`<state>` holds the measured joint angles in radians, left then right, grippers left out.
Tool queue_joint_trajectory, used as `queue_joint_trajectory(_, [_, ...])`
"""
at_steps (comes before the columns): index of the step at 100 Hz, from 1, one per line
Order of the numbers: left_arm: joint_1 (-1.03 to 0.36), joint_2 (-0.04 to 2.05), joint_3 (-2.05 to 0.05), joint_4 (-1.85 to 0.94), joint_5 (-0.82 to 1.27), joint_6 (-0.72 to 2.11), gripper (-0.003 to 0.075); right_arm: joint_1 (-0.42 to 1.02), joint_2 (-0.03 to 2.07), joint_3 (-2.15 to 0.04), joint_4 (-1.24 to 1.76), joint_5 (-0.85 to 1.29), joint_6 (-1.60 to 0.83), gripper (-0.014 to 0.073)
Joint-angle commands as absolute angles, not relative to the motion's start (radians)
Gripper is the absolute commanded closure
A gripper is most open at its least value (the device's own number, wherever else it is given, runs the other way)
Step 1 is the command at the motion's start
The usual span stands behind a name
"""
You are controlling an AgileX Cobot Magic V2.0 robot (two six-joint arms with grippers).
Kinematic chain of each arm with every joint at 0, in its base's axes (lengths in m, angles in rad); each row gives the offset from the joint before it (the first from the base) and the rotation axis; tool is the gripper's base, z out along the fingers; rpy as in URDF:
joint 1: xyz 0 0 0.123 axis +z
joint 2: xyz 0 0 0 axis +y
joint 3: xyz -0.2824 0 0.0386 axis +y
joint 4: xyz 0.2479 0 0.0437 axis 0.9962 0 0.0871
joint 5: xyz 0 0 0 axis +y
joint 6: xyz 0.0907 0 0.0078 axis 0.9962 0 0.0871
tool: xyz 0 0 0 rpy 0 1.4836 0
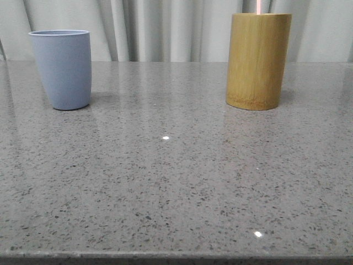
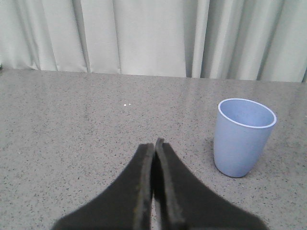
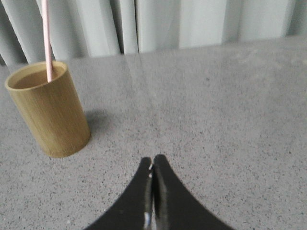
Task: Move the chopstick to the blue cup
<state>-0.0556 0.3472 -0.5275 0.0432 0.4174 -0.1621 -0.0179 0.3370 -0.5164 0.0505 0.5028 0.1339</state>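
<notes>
The pale pink chopstick (image 1: 259,6) (image 3: 46,38) stands upright in a yellow-brown bamboo holder (image 1: 258,61) (image 3: 48,109) at the back right of the table. At the back left stands the blue cup (image 1: 63,68) (image 2: 243,136), upright, with nothing visible inside. My left gripper (image 2: 154,143) is shut with nothing between its fingers, above the table short of the cup and to one side of it. Over bare table, my right gripper (image 3: 153,160) is also shut and holds nothing, well apart from the bamboo holder.
The grey speckled stone table (image 1: 176,182) runs from the front edge back to pale pleated curtains (image 1: 165,27). A wide bare stretch lies between the cup and the holder and in front of both.
</notes>
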Motion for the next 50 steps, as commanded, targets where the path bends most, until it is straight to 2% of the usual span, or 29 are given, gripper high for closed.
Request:
queue_joint_trajectory(1, [-0.056,0.436,-0.623,0.035,0.378,-0.138,0.0704,-0.02,0.432,-0.605,0.053,0.479,0.121,0.0562])
queue_joint_trajectory(14, [-0.056,0.54,-0.686,0.035,0.372,-0.108,0.0559,-0.02,0.525,-0.662,0.053,0.483,0.119,0.0396])
queue_joint_trajectory(24, [-0.056,0.597,-0.717,0.026,0.366,-0.108,0.0407,-0.02,0.583,-0.692,0.053,0.484,0.095,0.0326])
queue_joint_trajectory(31, [-0.056,0.627,-0.732,0.024,0.364,-0.108,0.0328,-0.02,0.616,-0.705,0.053,0.485,0.083,0.0292])
queue_joint_trajectory(36, [-0.056,0.641,-0.735,0.024,0.364,-0.108,0.0302,-0.02,0.632,-0.711,0.06,0.48,0.083,0.0277])
queue_joint_trajectory(50, [-0.056,0.662,-0.735,0.03,0.368,-0.108,0.03,-0.02,0.641,-0.711,0.082,0.423,0.083,0.0277])
